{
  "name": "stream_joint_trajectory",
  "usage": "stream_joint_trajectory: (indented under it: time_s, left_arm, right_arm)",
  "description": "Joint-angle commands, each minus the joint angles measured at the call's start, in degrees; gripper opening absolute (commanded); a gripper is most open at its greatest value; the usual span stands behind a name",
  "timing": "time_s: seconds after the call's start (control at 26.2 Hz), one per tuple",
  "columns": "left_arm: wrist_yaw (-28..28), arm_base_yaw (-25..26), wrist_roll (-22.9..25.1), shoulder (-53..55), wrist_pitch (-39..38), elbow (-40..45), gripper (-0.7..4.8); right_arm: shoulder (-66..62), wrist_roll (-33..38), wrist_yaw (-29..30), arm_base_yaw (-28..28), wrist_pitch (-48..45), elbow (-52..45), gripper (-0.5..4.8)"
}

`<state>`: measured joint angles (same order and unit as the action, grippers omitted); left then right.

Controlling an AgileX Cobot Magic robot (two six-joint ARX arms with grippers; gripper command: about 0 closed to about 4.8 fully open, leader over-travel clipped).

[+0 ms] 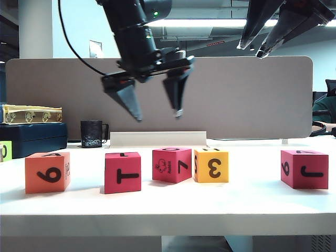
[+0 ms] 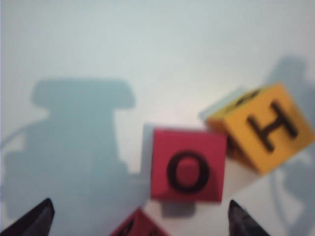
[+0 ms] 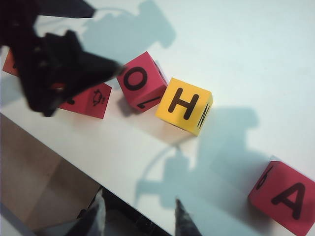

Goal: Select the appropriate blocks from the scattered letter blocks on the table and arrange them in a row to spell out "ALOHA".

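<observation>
Five letter blocks stand in a loose row on the white table: an orange one, a crimson one showing T, a crimson one with O on top, a yellow one with H on top, and far right a crimson one with A on top. My left gripper hangs open above the T and O blocks, holding nothing. High at the right, my right gripper is open and empty.
A grey partition closes off the back of the table, with a white ledge at its foot. A black mug, a dark blue case with a yellow box on top, and a lime-green block sit back left.
</observation>
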<state>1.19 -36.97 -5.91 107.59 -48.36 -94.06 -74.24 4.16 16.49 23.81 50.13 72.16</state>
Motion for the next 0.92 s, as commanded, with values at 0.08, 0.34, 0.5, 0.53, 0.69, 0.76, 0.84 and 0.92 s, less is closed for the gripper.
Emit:
stream_joint_trajectory:
  time_s: [0.08,0.34,0.5,0.53,0.69,0.76,0.84,0.92]
  left_arm:
    - [0.2,0.1,2.7,-1.0,-8.7,-1.9,4.79]
    - [0.1,0.1,6.1,-4.6,-12.3,-0.9,3.71]
    - [0.1,0.1,7.1,-7.1,-12.2,0.8,2.69]
    - [0.1,0.1,7.6,-8.0,-12.1,2.0,2.3]
    - [0.1,0.1,7.3,-12.0,-8.6,10.5,1.71]
    - [-0.5,0.1,6.6,-13.3,-5.9,14.5,1.42]
    - [-2.3,0.0,5.6,-14.0,-4.3,17.6,1.16]
    - [-3.8,-0.1,4.5,-14.1,-4.1,19.3,1.15]
  right_arm:
    - [0.2,-0.1,0.1,0.1,-0.2,0.3,1.8]
    - [0.3,-0.2,0.1,0.1,2.2,0.4,0.73]
    - [0.8,-1.6,0.1,0.1,4.1,0.4,-0.06]
    - [1.0,-1.7,0.2,0.1,4.6,0.4,-0.06]
    - [3.4,-1.7,0.2,0.1,5.8,0.4,-0.06]
    - [4.7,-1.6,0.2,0.1,5.8,0.4,-0.06]
    - [6.0,-1.6,0.2,0.1,5.8,0.4,-0.06]
    - [7.2,-1.6,0.1,0.1,5.8,0.4,-0.06]
